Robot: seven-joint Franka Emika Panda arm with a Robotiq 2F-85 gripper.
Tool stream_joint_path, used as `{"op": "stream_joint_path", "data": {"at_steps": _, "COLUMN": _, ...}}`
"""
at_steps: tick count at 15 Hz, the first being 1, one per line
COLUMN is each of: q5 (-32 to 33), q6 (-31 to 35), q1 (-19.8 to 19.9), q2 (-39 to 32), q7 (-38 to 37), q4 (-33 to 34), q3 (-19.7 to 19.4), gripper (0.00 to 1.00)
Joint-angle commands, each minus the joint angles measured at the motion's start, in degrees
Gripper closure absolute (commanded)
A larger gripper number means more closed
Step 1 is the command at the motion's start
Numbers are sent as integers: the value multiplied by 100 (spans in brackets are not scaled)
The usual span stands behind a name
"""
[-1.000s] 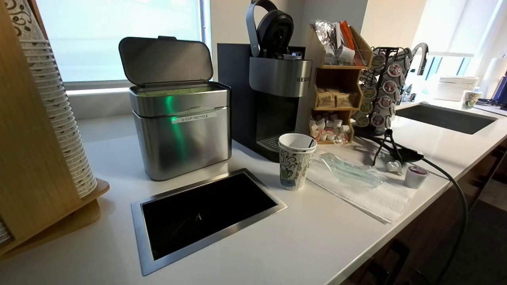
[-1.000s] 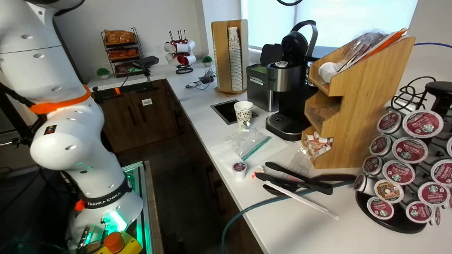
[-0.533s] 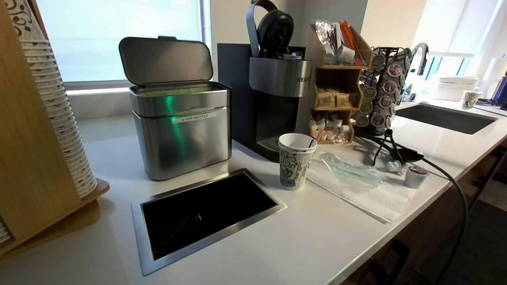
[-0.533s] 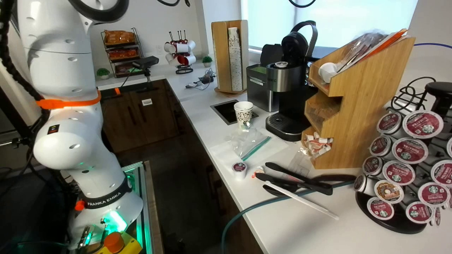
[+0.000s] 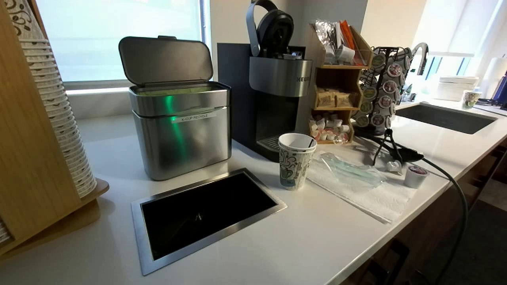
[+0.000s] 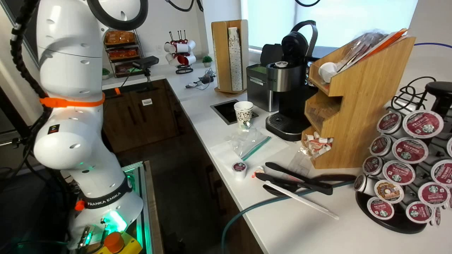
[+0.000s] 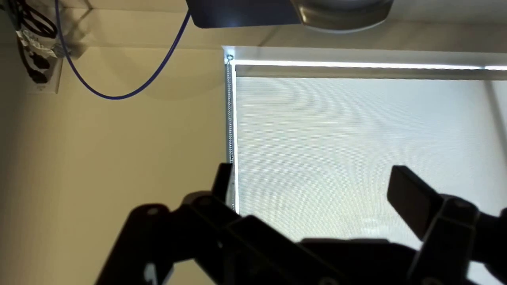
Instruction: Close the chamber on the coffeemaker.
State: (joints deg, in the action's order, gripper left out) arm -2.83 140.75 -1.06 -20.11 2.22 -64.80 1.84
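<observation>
Swung right in an exterior view since the earlier frame, my arm keeps its fingers apart; the rounded black chamber stands raised, curved handle uppermost, atop the silver-headed coffeemaker, right of the steel bin.

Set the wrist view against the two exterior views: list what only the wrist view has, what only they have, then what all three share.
Only the wrist view: the hand, open and holding nothing.
Only the exterior views, both of them: nested paper cups, the K-Cup carousel, and the coffeemaker recognizably, its chamber raised.
Shared: the lowered window shade.
The dark panel and rounded metallic piece at the wrist view's top are too cropped to name.
</observation>
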Motion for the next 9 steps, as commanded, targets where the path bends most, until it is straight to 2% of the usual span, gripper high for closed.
{"op": "stream_joint_path", "data": {"at_steps": 1, "q5": -318, "q6": -94, "q1": 19, "q2": -484, "q7": 3, "q4": 504, "q3": 154, "gripper": 0}}
{"op": "stream_joint_path", "data": {"at_steps": 5, "q5": -474, "q6": -253, "q1": 11, "q2": -1293, "q7": -83, "q4": 1437, "q3": 265, "gripper": 0}}
{"op": "stream_joint_path", "data": {"at_steps": 9, "q5": -603, "q6": -421, "q1": 19, "q2": -1865, "q7": -243, "q4": 2098, "q3": 399, "gripper": 0}}
